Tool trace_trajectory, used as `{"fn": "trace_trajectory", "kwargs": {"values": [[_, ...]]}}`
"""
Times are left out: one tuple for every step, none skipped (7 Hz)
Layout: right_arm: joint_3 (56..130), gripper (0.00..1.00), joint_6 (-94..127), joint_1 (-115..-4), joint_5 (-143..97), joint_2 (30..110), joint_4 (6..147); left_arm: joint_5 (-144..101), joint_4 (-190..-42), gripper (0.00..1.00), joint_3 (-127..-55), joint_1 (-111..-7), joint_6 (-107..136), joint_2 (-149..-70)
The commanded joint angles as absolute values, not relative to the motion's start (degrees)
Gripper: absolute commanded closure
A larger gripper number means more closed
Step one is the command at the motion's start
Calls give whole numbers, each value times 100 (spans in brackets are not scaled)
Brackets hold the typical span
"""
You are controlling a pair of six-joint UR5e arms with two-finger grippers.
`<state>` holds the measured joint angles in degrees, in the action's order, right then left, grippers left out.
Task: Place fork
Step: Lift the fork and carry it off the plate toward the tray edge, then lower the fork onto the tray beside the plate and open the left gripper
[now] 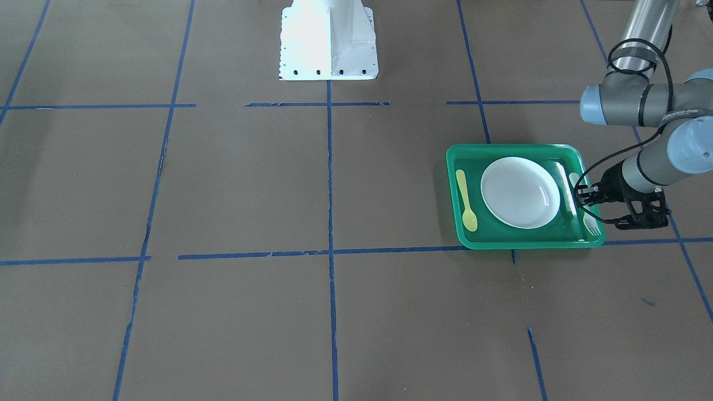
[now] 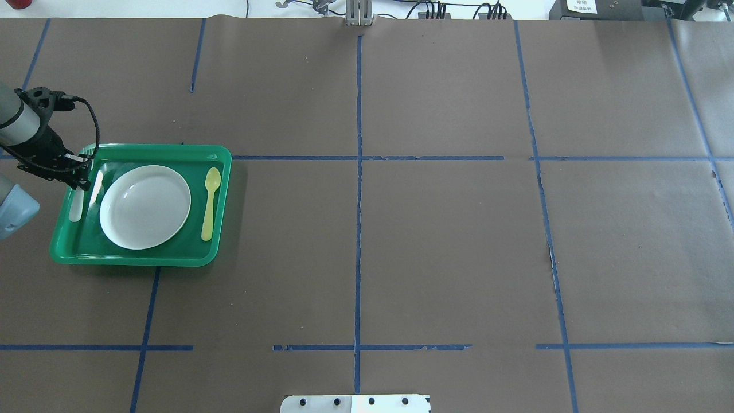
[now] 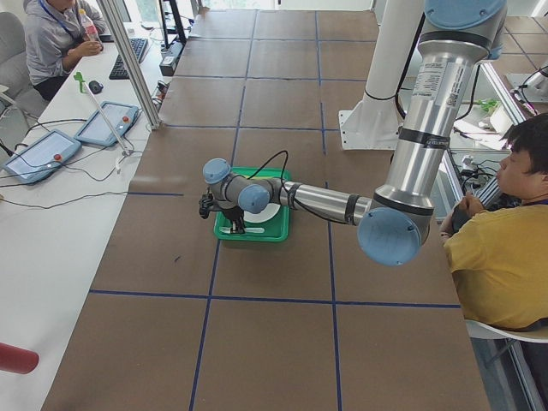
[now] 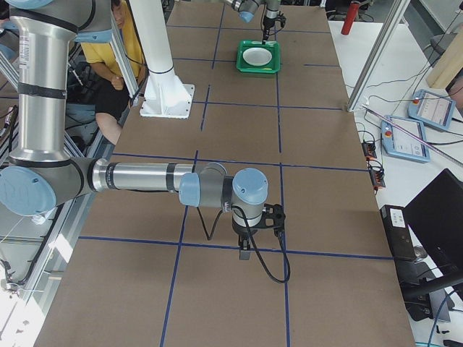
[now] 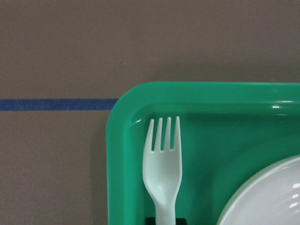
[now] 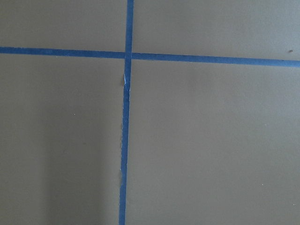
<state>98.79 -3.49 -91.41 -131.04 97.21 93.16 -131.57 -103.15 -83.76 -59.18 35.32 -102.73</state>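
Note:
The pale plastic fork (image 5: 162, 173) lies low along the left side of the green tray (image 5: 211, 96), tines toward the far corner, beside the white plate (image 2: 145, 206). My left gripper (image 2: 80, 180) stands over the fork's handle. In the left wrist view its dark fingertips press close on both sides of the handle, so it is shut on the fork. In the front-facing view the left gripper (image 1: 582, 196) hides the middle of the fork (image 1: 592, 224). My right gripper (image 4: 244, 253) hangs over bare table far from the tray; I cannot tell whether it is open.
A yellow spoon (image 2: 210, 201) lies in the tray on the plate's other side. The tray's rim (image 1: 518, 240) sits near a blue tape line. The robot's white base (image 1: 328, 39) stands at the table's edge. Operators sit at the sides.

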Motion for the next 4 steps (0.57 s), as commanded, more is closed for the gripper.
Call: {"fn": "trace_trajectory", "kwargs": {"values": [[9879, 0, -352, -9141, -13104, 9721, 9316, -13157, -10318, 100, -8341, -5871, 3568, -10362], [9879, 0, -352, -9141, -13104, 9721, 9316, -13157, -10318, 100, -8315, -5854, 3551, -10354], [9879, 0, -352, -9141, -13104, 9721, 9316, -13157, -10318, 96, -8297, -5827, 3542, -10354], [9879, 0, -343, -9141, -13104, 9721, 9316, -13157, -10318, 52, -8297, -5801, 3516, -10345]]}}
